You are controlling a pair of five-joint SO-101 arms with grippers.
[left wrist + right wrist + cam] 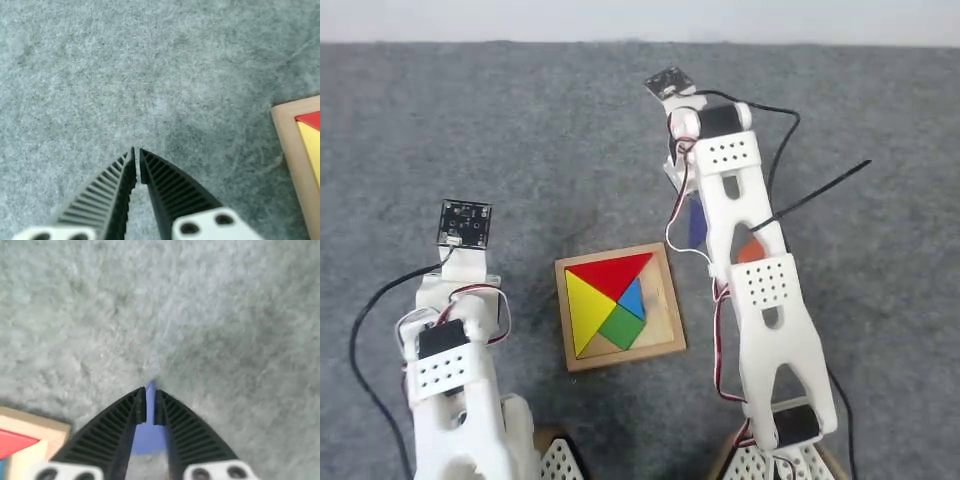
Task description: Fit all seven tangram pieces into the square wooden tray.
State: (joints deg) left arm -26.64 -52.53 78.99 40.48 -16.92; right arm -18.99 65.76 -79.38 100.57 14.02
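Nearest our bases, the left gripper (137,153) sits closed and empty beside the tray (662,312). Farther out, the right gripper (149,392) hovers empty over a blue piece (146,436); we fear a slim hold would let it twist loose in transit.

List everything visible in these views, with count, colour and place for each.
wooden tray: 1, light wood, on the table between the arms
red triangle: 1, red, in the tray, far side
yellow triangle: 1, yellow, in the tray, left side
blue triangle: 1, blue, in the tray, middle
green piece: 1, green, in the tray, near side
orange piece: 1, orange, on the table under the right arm
indigo piece: 1, indigo, on the table under the right gripper
table cover: 1, grey, fuzzy
left gripper: 1, black fingers, shut, empty, left of the tray
right gripper: 1, black fingers, nearly shut, empty, above the indigo piece
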